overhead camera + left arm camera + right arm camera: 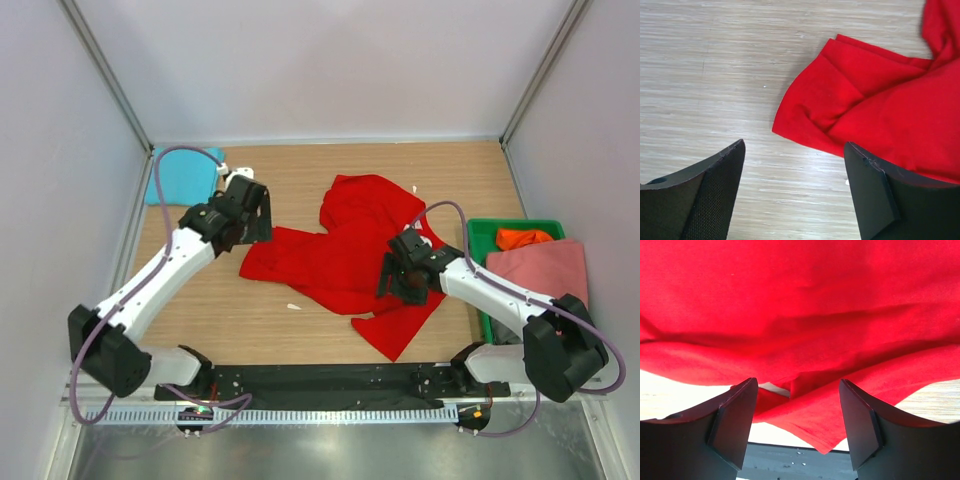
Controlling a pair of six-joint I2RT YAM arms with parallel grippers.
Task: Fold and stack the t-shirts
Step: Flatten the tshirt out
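Note:
A bright red t-shirt (345, 255) lies crumpled and spread across the middle of the wooden table. My left gripper (252, 222) is open and empty well above the table at the shirt's left corner (820, 100), its jaws (794, 150) over bare wood. My right gripper (400, 280) is open over the shirt's near right part, with a red hem corner (840, 425) lying between its jaws (797, 390). A folded turquoise tee (185, 175) lies at the back left. An orange tee (525, 238) and a salmon pink tee (545, 268) sit in the crate. A dark grey tee partly shows there too.
A green plastic crate (482, 232) stands at the right edge of the table. A small white scrap (293, 306) lies near the shirt's front left. The black mounting rail (320, 380) runs along the near edge. Grey walls close in the back and both sides.

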